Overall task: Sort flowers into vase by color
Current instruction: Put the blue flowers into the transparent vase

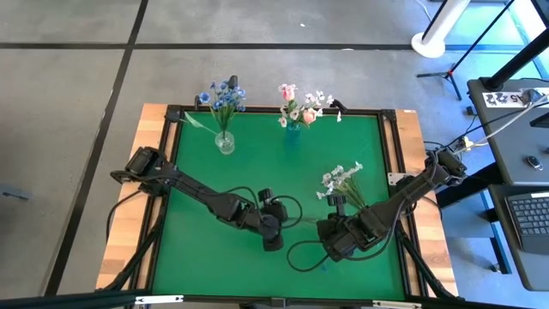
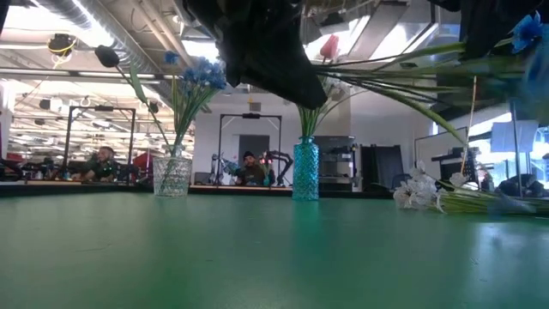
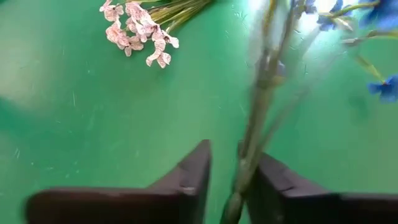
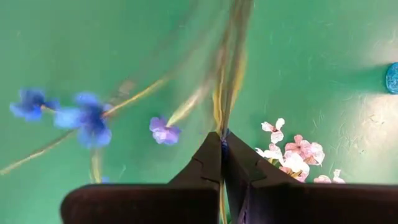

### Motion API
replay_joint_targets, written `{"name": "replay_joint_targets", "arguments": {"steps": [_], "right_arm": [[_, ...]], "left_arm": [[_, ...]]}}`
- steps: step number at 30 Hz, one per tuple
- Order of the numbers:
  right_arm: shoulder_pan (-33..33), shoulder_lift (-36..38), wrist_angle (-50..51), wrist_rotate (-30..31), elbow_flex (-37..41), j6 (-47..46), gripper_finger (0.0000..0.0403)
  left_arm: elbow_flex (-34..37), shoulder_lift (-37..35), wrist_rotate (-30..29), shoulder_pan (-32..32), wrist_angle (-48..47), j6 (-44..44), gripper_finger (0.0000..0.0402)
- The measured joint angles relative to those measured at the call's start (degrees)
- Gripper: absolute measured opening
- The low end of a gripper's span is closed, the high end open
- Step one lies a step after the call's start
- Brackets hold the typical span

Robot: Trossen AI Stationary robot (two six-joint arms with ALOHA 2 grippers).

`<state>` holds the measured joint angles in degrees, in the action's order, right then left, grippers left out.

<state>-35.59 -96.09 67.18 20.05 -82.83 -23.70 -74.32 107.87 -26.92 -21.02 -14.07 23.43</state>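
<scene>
Right tool [image 4: 222,163] is pinched tight on the stem of a blue flower [image 4: 84,115], held above the green tabletop [image 1: 257,172]. Left tool [image 3: 229,177] has its fingers narrowly apart around the same stem. White flowers [image 1: 341,178] lie on the tabletop just beyond the right tool. Well beyond both tools stand a clear vase [image 1: 225,142] of blue blooms and a teal vase [image 2: 305,171] with pink and white ones.
</scene>
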Motion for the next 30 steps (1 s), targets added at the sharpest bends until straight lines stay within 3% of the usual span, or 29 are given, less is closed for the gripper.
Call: {"name": "replay_joint_targets", "arguments": {"steps": [2, 4, 12, 19, 24, 30], "right_arm": [[0.00, 0.00, 0.00, 0.09, 0.00, 0.00, 0.0004], [0.00, 0.00, 0.00, 0.15, 0.00, 0.00, 0.0011], [-0.02, 0.00, 4.50, -0.12, -3.68, -0.36, 0.0051], [-1.23, 0.02, 15.89, -0.59, -18.28, -7.28, 0.0094], [-5.86, 0.04, 19.65, 5.19, -29.23, -6.03, 0.0107], [-14.60, 0.09, 20.41, 17.89, -37.91, -6.01, 0.0106]], "left_arm": [[0.00, -0.01, -0.08, -0.01, -0.01, 0.07, 0.0027], [0.00, -0.02, -0.76, -0.20, -0.04, 0.28, 0.0011], [0.01, -0.02, -1.41, -0.17, -0.16, 1.87, 0.0003], [0.02, -0.02, -2.53, -0.15, -1.72, 3.64, 0.0002], [0.12, -0.02, -3.94, -0.45, -5.08, 6.03, 0.0001], [0.13, -0.48, -13.68, -3.76, -5.21, 4.73, 0.0001]]}}
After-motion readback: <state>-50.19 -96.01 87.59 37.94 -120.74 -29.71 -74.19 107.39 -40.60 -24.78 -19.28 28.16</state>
